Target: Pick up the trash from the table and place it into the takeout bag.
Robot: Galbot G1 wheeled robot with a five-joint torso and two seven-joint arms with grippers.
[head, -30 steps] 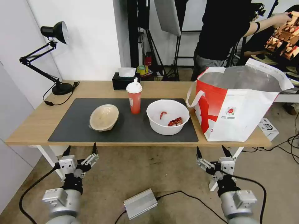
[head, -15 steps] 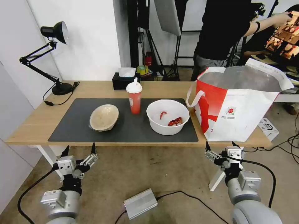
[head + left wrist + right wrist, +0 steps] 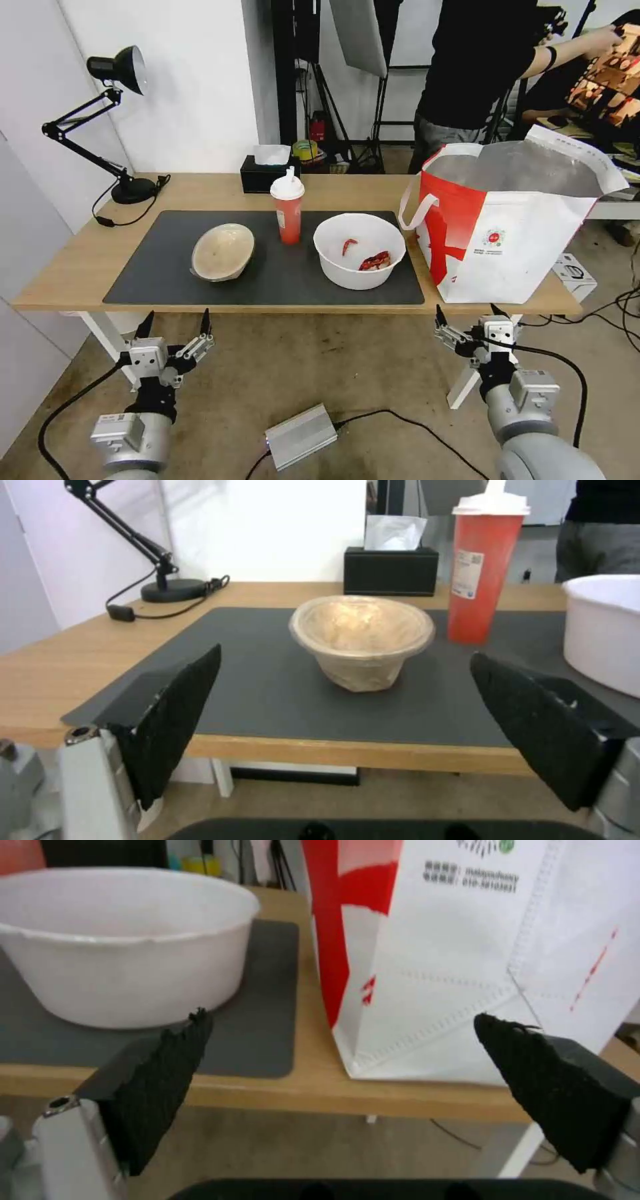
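You have the white bowl (image 3: 360,250) sitting on the dark mat (image 3: 167,280), just beside the takeout bag (image 3: 507,227) on the side away from the table's right end, and that is the piece your right gripper (image 3: 467,320) can reach most directly. Relative to the bag, the right gripper hangs just above table height and in front of the table (image 3: 80,267) edge, roughly before the bag's near corner; its wrist camera looks between the bowl and the bag. So the bowl lies forward and toward the centre from that gripper. Its fingers are spread wide and hold nothing. Farther from the bag, past the white bowl, stands the red cup (image 3: 287,208), and beyond it the beige bowl (image 3: 223,251), tilted on the mat. Your left gripper (image 3: 175,327) faces that beige bowl squarely from in front of the table's front edge, fingers likewise spread and empty. Both forearms point toward the table, wrists level.
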